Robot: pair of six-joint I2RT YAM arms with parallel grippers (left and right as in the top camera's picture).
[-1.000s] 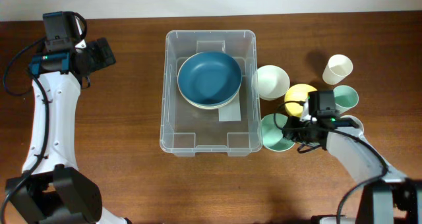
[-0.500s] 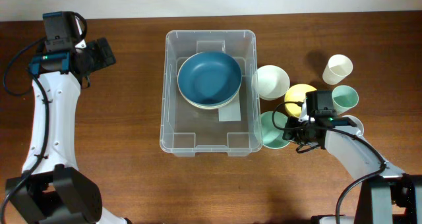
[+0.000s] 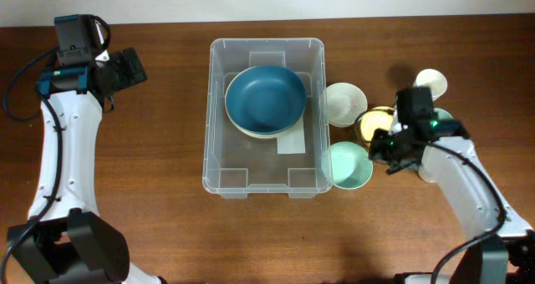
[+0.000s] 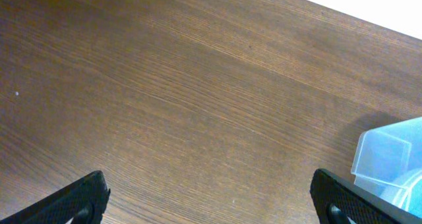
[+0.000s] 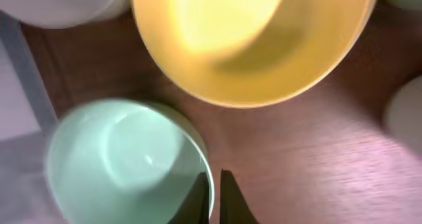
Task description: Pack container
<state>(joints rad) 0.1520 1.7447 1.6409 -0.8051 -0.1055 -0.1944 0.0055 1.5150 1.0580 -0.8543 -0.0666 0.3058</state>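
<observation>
Overhead: right end effector pinched together on mint bowl rim; container just left, long axis running away; left end effector spread wide, farther off.

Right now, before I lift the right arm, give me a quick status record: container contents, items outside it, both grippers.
container: centre of table, open top
inside container: blue bowl stacked on a pale bowl
outside, right of container: whitish bowl, yellow bowl, mint bowl, white cup
right gripper: shut on the mint bowl's rim
left gripper: open, empty, over bare wood left of the container
</observation>
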